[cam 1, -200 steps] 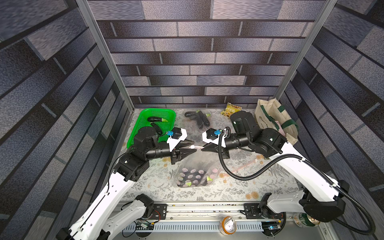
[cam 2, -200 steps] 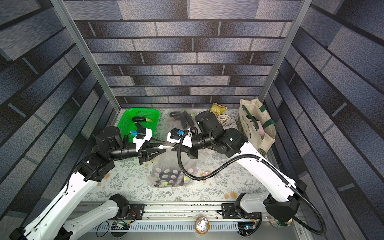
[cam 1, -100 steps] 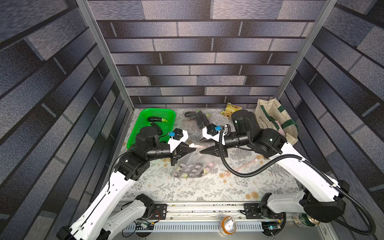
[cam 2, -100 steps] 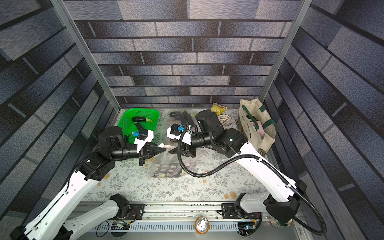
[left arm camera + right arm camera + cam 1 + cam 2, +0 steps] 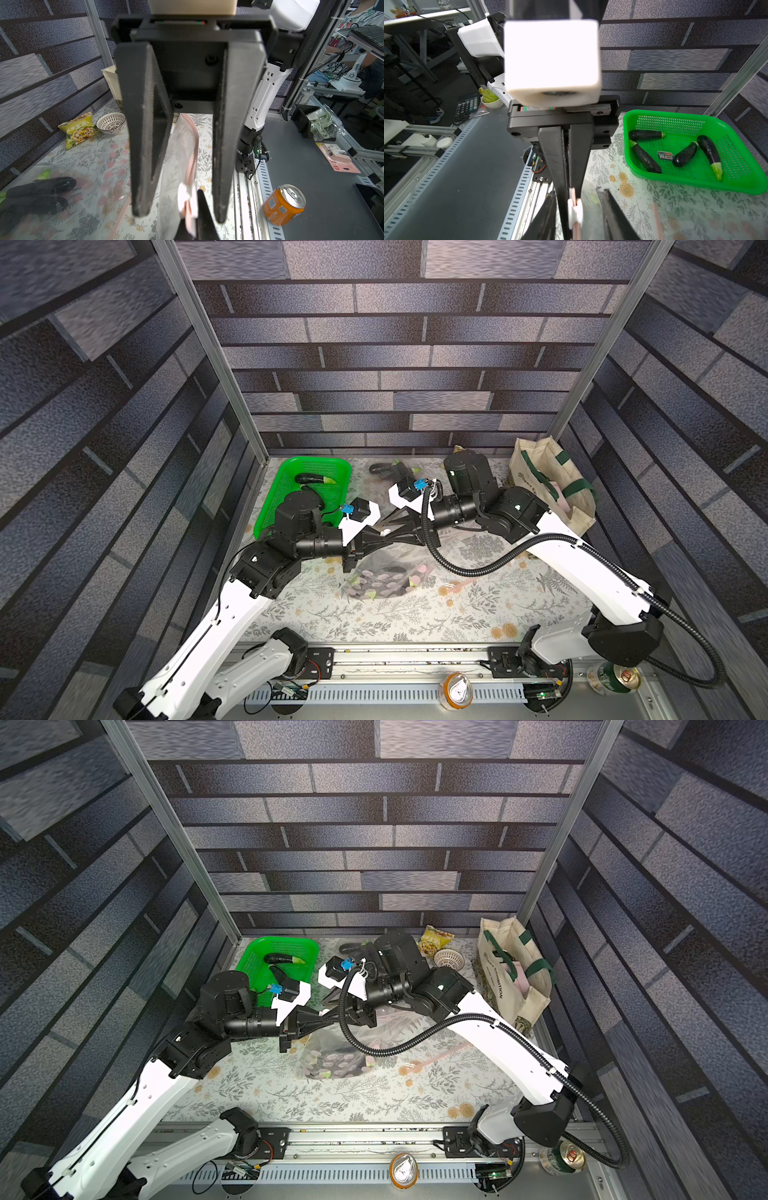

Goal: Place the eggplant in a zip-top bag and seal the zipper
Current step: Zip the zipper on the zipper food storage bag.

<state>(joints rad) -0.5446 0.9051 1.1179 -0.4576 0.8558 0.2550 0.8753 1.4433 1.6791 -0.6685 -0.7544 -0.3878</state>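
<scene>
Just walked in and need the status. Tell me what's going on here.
Both arms are working on a zip-top bag held up by its top edge. The left gripper is shut on its pink zipper strip by the white slider. The right gripper is open, jaws straddling the same strip. Dark eggplant shapes seem to be inside. More eggplants lie in the green basket.
</scene>
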